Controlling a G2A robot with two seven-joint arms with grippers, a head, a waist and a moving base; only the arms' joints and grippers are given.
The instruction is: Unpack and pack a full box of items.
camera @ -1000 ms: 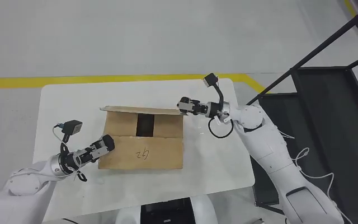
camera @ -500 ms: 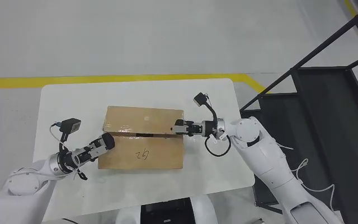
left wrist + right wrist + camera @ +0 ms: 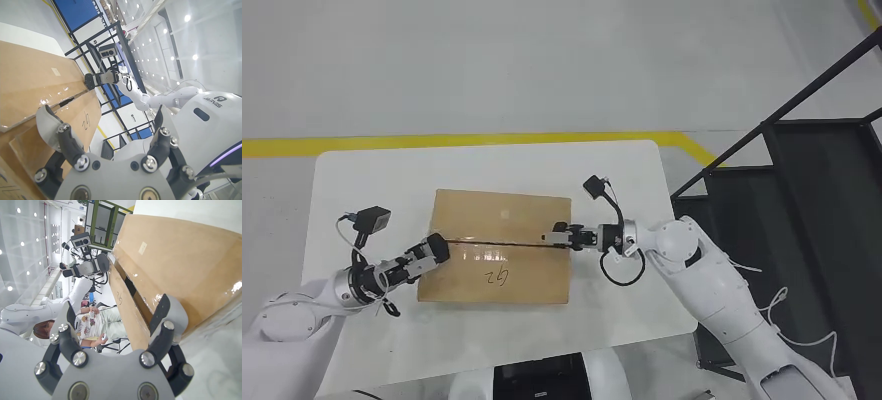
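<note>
White tabletop (image 3: pixel 342 180) carries one cardboard box (image 3: pixel 532 270) at its middle. Its two top flaps, the far flap (image 3: pixel 492 212) and the near flap (image 3: pixel 462 285), lie nearly shut with a thin dark seam (image 3: pixel 497 241) between them. We have two grippers on it: left gripper (image 3: pixel 436 246) at the seam's left end, right gripper (image 3: pixel 560 236) at its right end, both spread wide and gripping nothing. We judge the flaps need pressing level from both ends together, so neither springs up.
</note>
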